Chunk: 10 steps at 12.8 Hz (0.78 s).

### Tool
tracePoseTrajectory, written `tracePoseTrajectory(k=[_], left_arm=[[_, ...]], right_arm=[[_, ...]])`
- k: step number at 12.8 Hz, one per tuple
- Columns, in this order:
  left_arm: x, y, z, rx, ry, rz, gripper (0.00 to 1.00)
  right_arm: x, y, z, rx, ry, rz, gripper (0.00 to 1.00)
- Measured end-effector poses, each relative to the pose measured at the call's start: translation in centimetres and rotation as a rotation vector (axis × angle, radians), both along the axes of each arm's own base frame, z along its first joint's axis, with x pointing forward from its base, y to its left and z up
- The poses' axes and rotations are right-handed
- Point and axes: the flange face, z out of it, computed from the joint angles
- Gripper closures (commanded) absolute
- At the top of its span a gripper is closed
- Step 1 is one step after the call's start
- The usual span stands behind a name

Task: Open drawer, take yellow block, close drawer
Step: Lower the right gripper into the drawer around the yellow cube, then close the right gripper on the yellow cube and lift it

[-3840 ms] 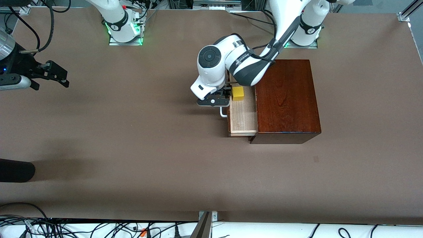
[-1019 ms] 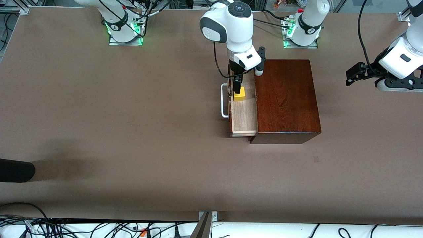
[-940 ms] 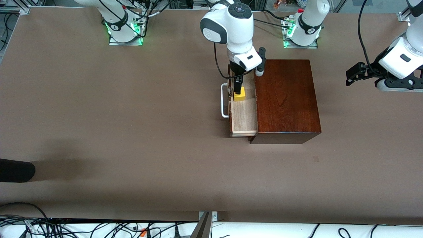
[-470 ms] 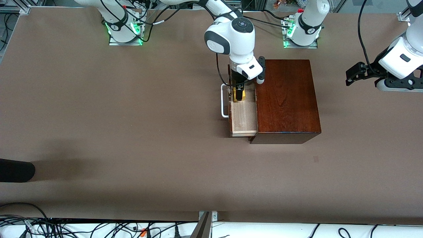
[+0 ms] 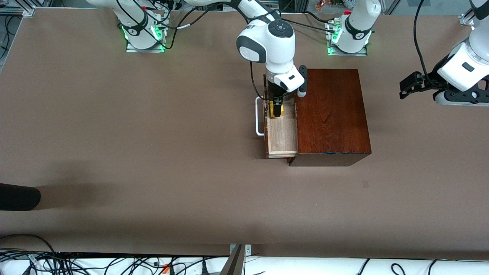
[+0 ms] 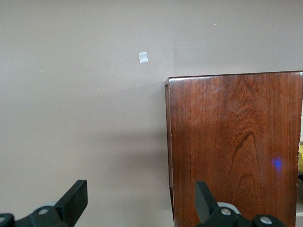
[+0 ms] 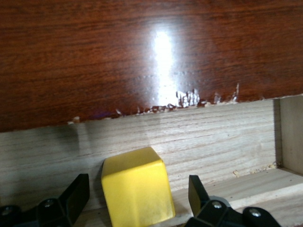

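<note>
The drawer (image 5: 282, 133) of the dark reddish-brown wooden box (image 5: 330, 114) is pulled open toward the right arm's end of the table, its white handle (image 5: 259, 116) outermost. The yellow block (image 5: 280, 110) sits on the drawer's pale floor, at the end farther from the front camera. My right gripper (image 5: 276, 107) is down in the drawer, open, with a finger on each side of the block (image 7: 135, 179) and a gap on both sides. My left gripper (image 5: 407, 86) is open and empty, waiting over the table at the left arm's end. The left wrist view shows the box (image 6: 236, 142).
A dark rounded object (image 5: 19, 196) lies at the table's edge at the right arm's end. A small mark (image 5: 365, 184) is on the table nearer the front camera than the box. Cables run along the table's edge nearest the front camera.
The left arm, earlier at the drawer handle, has withdrawn to its end of the table. The right arm came over the drawer and lowered its open fingers around the yellow block.
</note>
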Motion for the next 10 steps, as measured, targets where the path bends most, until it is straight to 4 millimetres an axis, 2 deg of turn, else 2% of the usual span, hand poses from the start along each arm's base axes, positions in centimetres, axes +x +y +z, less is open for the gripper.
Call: tracePoseTrajectory(k=[3,5,8,9,10], left_arm=[[0.00,0.00,0.00,0.000,0.000,0.000,0.00],[0.00,0.00,0.00,0.000,0.000,0.000,0.00],[-0.04,0.00,-0.03,0.000,0.003,0.000,0.00],[-0.06,0.00,-0.05,0.000,0.005,0.000,0.00],[-0.09,0.00,-0.06,0.000,0.008,0.000,0.00]], right_arm=[[0.05,-0.02,0.03,-0.003,-0.005,0.003,0.21],[0.08,-0.06,0.02,-0.008,-0.009,0.005,0.30],[0.10,-0.08,0.00,-0.010,-0.009,0.005,0.37],[0.11,-0.09,0.01,-0.010,-0.009,0.005,0.41],[0.11,-0.09,0.00,-0.010,-0.009,0.005,0.57]])
